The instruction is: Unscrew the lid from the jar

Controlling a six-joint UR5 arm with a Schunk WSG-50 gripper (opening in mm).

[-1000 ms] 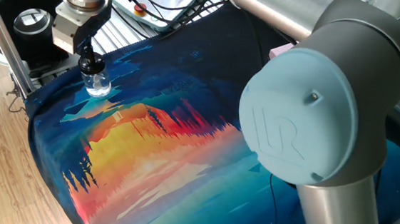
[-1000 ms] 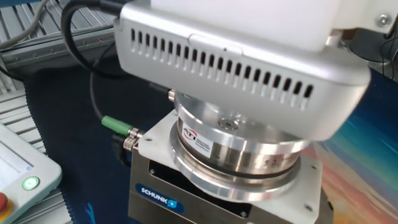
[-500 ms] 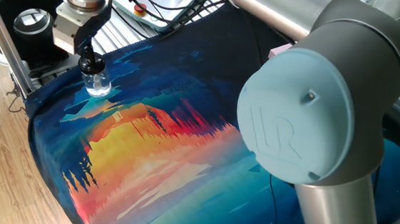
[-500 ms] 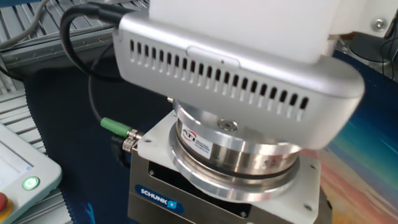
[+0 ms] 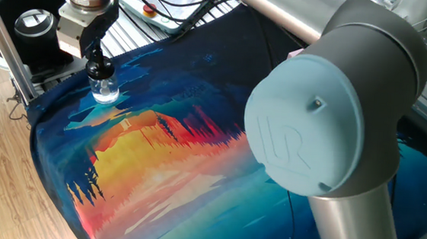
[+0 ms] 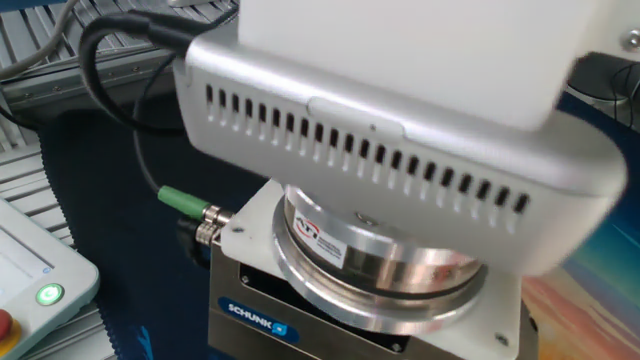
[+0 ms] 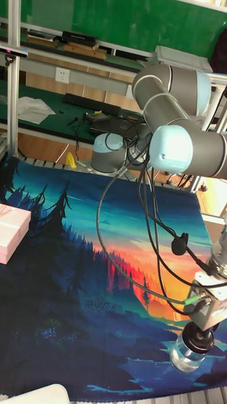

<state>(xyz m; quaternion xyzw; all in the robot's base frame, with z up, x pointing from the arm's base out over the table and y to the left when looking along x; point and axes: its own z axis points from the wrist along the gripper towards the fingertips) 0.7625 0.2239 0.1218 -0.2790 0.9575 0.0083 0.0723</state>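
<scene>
- Jar (image 5: 105, 90) stands upright on the printed cloth (image 5: 157, 153) that covers the table, close to the cloth's corner, on a blue patch beside the orange and yellow part of the picture.
- Its lid (image 5: 97, 70), a broad black cap, sits on the neck of the clear glass.
- My gripper (image 5: 96, 63) comes straight down over the jar, and its dark fingers (image 5: 90, 52) close in on the lid from either side; I appear to be gripping the lid, with the glass body free below.
- From the tall fixed view the jar (image 7: 187, 355) shows as a clear round body near the lower edge of the cloth (image 7: 75, 290), with the lid (image 7: 198, 342) dark on top and my gripper (image 7: 199, 333) directly above it.
- My wrist's cables (image 7: 148, 252) loop loosely over the cloth in that view.
- A pink box (image 7: 12, 232) lies at the far side of the cloth, well apart from the jar.
- Beyond the cloth's corner, behind a metal frame post, sits a black ring-shaped device (image 5: 25, 14) with a silver centre.
- The other fixed view is filled by my own wrist: a white vented housing (image 6: 400, 150), a silver flange (image 6: 380, 265) and a green connector (image 6: 185, 203); neither jar nor lid can be seen there.
</scene>
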